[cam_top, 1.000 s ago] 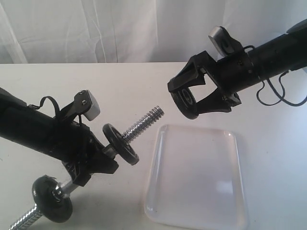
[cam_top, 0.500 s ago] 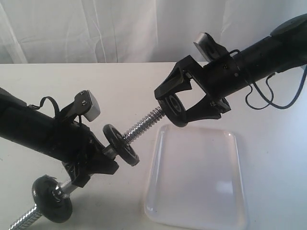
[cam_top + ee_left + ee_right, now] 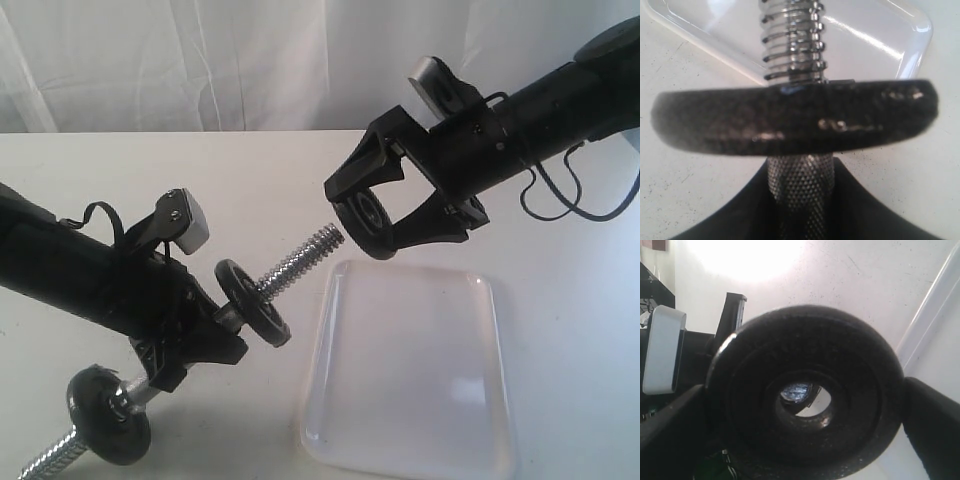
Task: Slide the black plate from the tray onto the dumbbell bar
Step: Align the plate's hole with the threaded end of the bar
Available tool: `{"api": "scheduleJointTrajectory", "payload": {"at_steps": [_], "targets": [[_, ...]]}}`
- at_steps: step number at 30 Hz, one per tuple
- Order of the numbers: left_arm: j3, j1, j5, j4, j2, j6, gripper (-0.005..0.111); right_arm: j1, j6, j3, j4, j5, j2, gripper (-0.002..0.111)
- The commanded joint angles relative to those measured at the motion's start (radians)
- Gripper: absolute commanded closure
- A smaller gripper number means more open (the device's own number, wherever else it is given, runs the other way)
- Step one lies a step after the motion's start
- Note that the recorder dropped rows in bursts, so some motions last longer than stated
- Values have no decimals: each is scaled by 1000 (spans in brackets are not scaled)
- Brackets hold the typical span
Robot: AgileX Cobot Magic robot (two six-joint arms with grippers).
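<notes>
White table (image 3: 250, 170), my right fingers (image 3: 935, 430) pinching the plate (image 3: 840, 355), bar (image 3: 796, 391) showing through its hole only from that wrist, my left fingers (image 3: 865, 215) clamping the bar.

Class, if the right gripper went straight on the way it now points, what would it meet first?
Probably the threaded tip of the dumbbell bar, seen through the hole in the black plate it holds; depth uncertain.

Your black plate (image 3: 363, 220) hangs clear of the table, tilted on edge. Its central hole faces the dumbbell bar (image 3: 298, 262) and sits just off the threaded tip. You see the chrome bar slanting from 7 o'clock up to 2 o'clock, carrying two black collars (image 3: 252, 302). The white glossy tray (image 3: 420, 380) lies flat at 5 o'clock from the plate.
</notes>
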Motion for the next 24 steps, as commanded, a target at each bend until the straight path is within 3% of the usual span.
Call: {"api": "scheduleJointTrajectory", "payload": {"at_steps": [1, 24], "targets": [[-21, 0, 86, -93, -47, 58, 107, 1, 6, -11, 57, 28, -21, 108], [-21, 0, 92, -93, -47, 84, 107, 47, 48, -11, 36, 28, -21, 108]]}}
